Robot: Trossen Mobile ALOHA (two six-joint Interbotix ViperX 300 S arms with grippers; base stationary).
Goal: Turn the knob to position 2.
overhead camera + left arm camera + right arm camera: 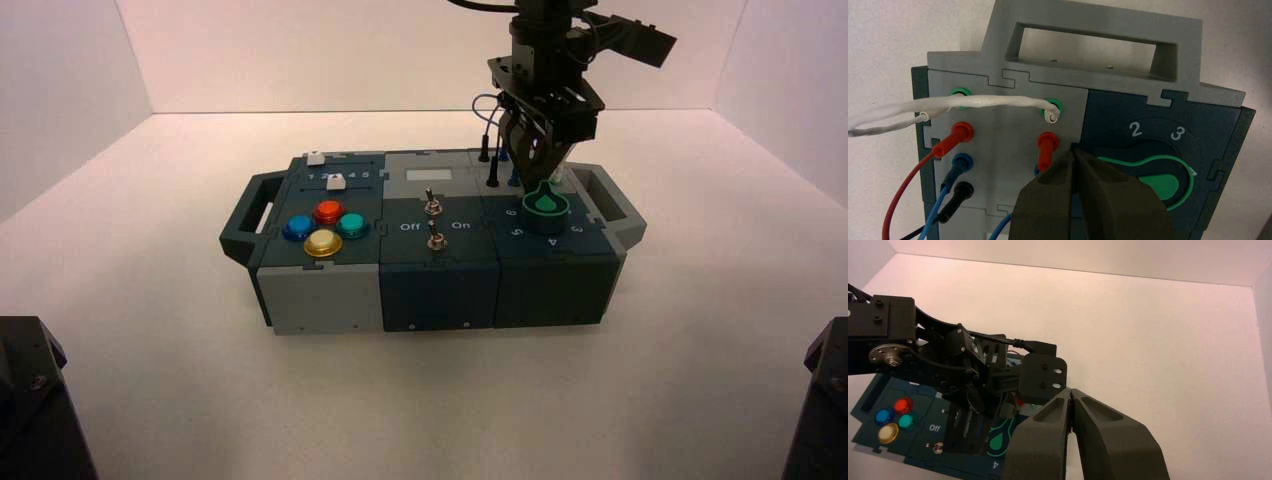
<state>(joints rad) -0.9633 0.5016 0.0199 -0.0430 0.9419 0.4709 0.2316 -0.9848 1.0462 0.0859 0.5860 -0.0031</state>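
Two closed: left end effector [1073,152] over knob [1158,184]; right end effector [1071,392] aloft; wires [983,101] beside.

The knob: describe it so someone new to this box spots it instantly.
Find the dark blue and grey box with a handle at each end, then its right-hand section, below the left gripper. The knob is the green teardrop with one pointed lobe inside a ring of white numbers, unlike the round push-buttons and metal toggle switches.

A lab test cell — bare white walls [420,50] enclose a white tabletop [420,400] bearing one control box [430,270].
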